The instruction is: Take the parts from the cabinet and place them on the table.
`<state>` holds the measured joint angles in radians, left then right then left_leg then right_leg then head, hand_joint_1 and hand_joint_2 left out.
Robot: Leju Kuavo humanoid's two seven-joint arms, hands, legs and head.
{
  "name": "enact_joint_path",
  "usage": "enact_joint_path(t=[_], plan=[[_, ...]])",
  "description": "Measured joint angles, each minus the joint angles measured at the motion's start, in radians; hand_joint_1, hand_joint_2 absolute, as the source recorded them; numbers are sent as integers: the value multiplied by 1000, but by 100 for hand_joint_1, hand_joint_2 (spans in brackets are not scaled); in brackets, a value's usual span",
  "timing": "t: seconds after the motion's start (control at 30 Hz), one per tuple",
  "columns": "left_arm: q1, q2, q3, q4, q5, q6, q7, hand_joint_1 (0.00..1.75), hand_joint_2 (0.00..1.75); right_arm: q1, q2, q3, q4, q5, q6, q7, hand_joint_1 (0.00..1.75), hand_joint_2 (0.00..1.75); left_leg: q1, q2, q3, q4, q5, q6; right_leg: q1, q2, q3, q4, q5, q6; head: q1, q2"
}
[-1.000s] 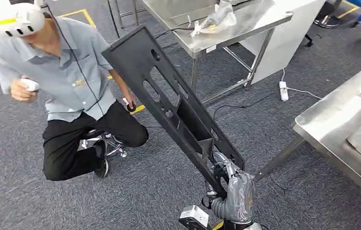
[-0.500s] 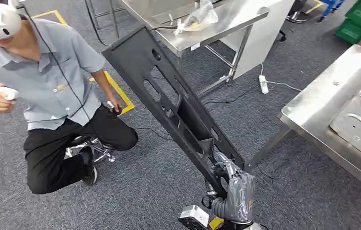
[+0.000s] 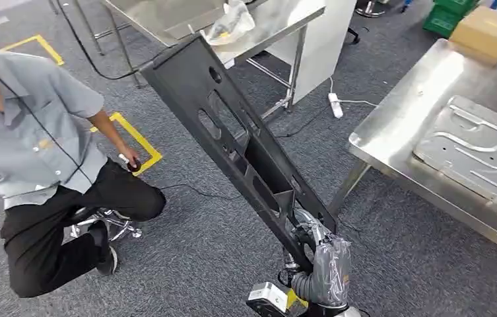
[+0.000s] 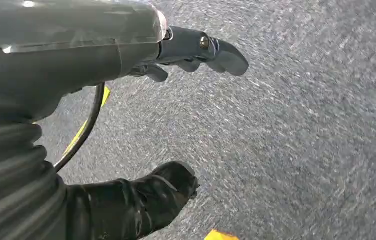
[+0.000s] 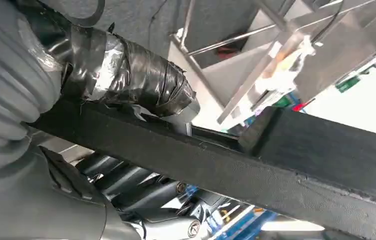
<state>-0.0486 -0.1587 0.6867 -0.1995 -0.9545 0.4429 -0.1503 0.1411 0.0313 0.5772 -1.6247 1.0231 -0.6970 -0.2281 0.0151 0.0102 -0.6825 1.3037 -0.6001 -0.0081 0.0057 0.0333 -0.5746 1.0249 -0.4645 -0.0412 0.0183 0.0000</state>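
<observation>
Matt black plastic panel; brushed, shiny steel table; rough grey carpet; cardboard box at 1 o'clock.

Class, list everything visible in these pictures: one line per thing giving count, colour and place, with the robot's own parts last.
Long part: one, black, with cut-outs, held slanting up above the floor.
Steel tables: two, silver, one far centre, one at right.
Pressed metal panel: one, grey, flat on the right table.
Cardboard box: one, brown, far end of the right table.
Plastic bag: one, clear, on the far table.
Crates: green, floor at far right; count unclear.
Power strip: one, white, on the carpet.
Person: one, grey shirt, sitting on a low stool at left.
Right hand: grips the long part's lower end.
Left hand: holds nothing, over the carpet.
</observation>
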Motion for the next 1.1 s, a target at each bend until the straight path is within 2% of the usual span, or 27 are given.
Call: enact_joint_path(t=[0.07,0.1,0.13,0.23,0.27,0.3,0.33,0.37,0.4,0.43,0.47,0.5,0.53,0.57,0.6,0.63,0.67,0.77,0.8,0.83,0.87,0.9,0.93,0.97,1.0,1.03,1.1], plan=[[-1,0,0,0,0,0,0,0,175,0,0,0,0,0,0,0,175,175,0,-6,63,-148,93,4,-1,22,2,8,-5,4,0,0],[-1,1,0,0,0,0,0,0,175,0,0,0,0,0,0,0,175,175,0,-31,100,-234,130,9,-2,31,2,14,-9,9,0,0],[1,1,1,0,0,0,0,0,175,-1,0,0,0,0,0,0,175,175,-1,-61,109,-259,113,12,5,38,-6,24,-14,15,0,0],[-4,1,1,0,0,0,-1,0,175,1,0,-1,0,0,0,0,175,175,-5,-47,112,-262,116,21,-6,56,-13,20,-8,28,1,0],[-5,1,1,0,0,0,-2,0,175,1,0,-1,0,0,0,0,175,175,-1,-39,114,-271,121,28,-1,63,-13,21,-7,34,1,0],[-4,0,1,0,0,0,-1,0,175,2,0,-1,0,0,0,0,175,175,5,-26,119,-279,126,36,-2,42,-13,29,-16,37,0,0],[-4,0,1,0,0,0,-2,0,175,0,0,-1,0,0,0,0,175,175,5,-21,122,-284,127,42,1,3,-27,59,-39,46,7,0],[-3,0,1,0,0,0,-2,0,175,-2,0,-1,0,0,0,0,175,175,4,-11,121,-284,127,45,-3,-14,-60,125,-78,53,6,0],[-3,0,1,0,-1,0,-2,0,175,-1,0,-1,0,0,0,0,175,175,4,-2,121,-284,126,47,-7,-21,-104,214,-119,58,7,0],[-2,0,1,0,-1,0,-3,0,175,1,0,-1,0,0,0,0,175,175,4,8,121,-284,125,48,-12,-22,-140,284,-143,63,7,0],[-1,0,1,0,-1,0,-2,0,175,1,-1,-1,0,0,0,0,175,175,4,18,121,-284,123,48,-17,-23,-163,324,-145,68,7,0],[-1,0,1,0,-1,0,-2,0,175,1,-2,-1,0,0,0,0,175,175,5,27,123,-284,122,46,-21,-25,-159,312,-124,71,7,0],[-1,0,1,0,-2,0,-2,0,175,1,-2,-1,0,0,0,0,175,175,5,35,126,-284,120,43,-24,-30,-133,259,-86,73,7,0],[-2,-1,1,0,-3,0,-2,0,175,1,-2,-1,0,0,0,0,175,175,6,43,131,-284,117,39,-25,-42,-84,162,-35,72,7,0],[-2,-1,1,0,-5,0,-3,0,175,1,-2,-1,0,0,0,0,175,175,6,51,137,-284,113,34,-25,-64,-32,64,6,68,7,0],[-2,-1,1,0,-5,0,-3,0,175,0,-2,-1,0,0,0,0,175,175,3,56,139,-284,110,29,-16,-111,-10,18,-5,62,7,0],[-2,-1,1,0,-6,0,-3,0,175,0,-1,-1,0,0,0,0,175,175,-2,61,139,-281,107,21,-8,-101,-13,14,-1,52,6,0],[-4,-2,1,0,-6,0,-3,0,175,1,-1,-2,0,0,0,0,175,175,-2,88,148,-290,106,4,-3,-70,-21,13,-1,37,6,0],[-5,-2,1,0,-6,0,-3,0,175,3,-1,-2,-1,0,0,0,175,175,3,83,147,-286,95,-2,-18,-58,-9,-3,8,26,5,0],[-5,-2,1,0,-7,0,-3,0,175,2,-1,-3,-1,0,0,0,175,175,5,45,140,-259,77,-4,-15,-51,-5,-8,10,20,6,0],[-5,-2,2,0,-8,0,-3,0,175,0,0,-4,-1,0,0,0,175,175,6,18,111,-196,39,-4,-15,-46,-6,-8,10,13,5,0],[-4,-1,2,0,-8,0,-3,0,175,-1,0,-4,-1,0,0,0,175,175,5,6,73,-117,0,-7,-14,-36,-6,-7,8,10,5,0],[-3,-2,2,0,-8,0,-3,0,175,1,0,-4,-1,0,0,0,175,175,5,0,34,-39,-31,-9,-12,-26,-5,-6,7,8,5,0],[-1,-2,2,0,-8,0,-3,0,175,2,0,-4,-1,0,0,0,175,175,5,-1,1,22,-43,-11,-10,-13,-6,-2,6,6,5,0],[0,-2,2,0,-8,-1,-3,0,175,3,0,-4,0,0,0,0,175,175,5,-1,-5,26,-25,-10,-9,1,-5,1,4,6,5,0],[1,-2,2,0,-8,-1,-3,0,175,3,0,-4,0,0,0,0,175,175,6,-1,11,-20,16,-9,-9,15,-4,3,2,7,5,0],[1,-2,2,0,-8,-2,-4,0,175,3,0,-4,0,0,0,1,175,175,6,-18,83,-187,111,-3,-10,41,0,11,-3,12,5,0]])
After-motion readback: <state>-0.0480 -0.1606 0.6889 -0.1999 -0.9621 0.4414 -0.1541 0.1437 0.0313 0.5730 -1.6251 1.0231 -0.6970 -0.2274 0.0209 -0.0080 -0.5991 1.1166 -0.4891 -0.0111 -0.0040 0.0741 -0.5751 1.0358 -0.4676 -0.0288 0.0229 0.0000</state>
